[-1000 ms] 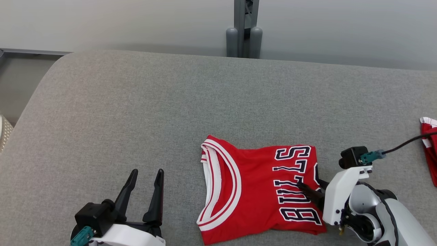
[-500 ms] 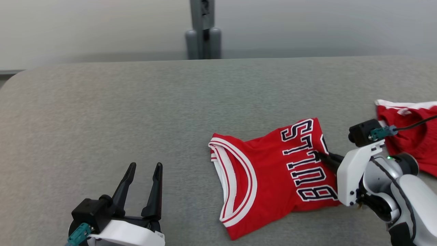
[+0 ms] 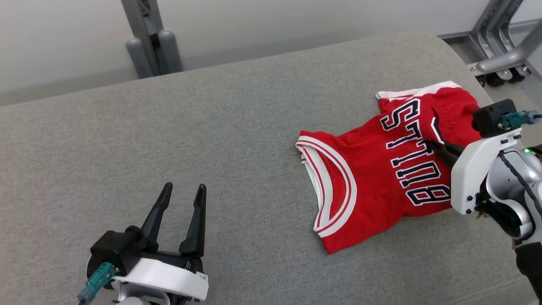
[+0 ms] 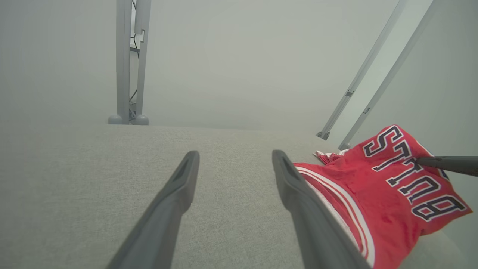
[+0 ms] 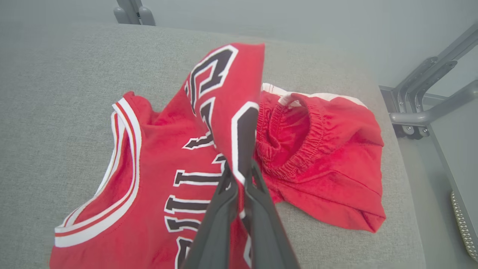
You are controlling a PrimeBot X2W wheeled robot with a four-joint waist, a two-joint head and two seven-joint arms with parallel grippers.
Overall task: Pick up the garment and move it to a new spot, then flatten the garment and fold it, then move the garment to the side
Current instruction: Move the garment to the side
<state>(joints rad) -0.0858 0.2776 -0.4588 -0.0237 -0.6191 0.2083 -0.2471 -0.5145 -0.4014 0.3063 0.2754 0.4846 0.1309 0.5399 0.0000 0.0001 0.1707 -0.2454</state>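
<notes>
Jaws of the right gripper (image 5: 242,173) are pinched together on the lettered edge of the folded red jersey (image 3: 368,186). That edge is lifted; the rest trails flat on the grey padded surface (image 3: 169,140). The raised edge now sits right against the red shorts (image 5: 328,157). A second ago the two were well apart, so the jersey has been dragged rightward; the head camera swung right too. Left gripper (image 3: 185,186) has jaws apart, idle, well clear of the jersey. Likely the move-to-side step, near its end; letting go here risks landing on the shorts.
</notes>
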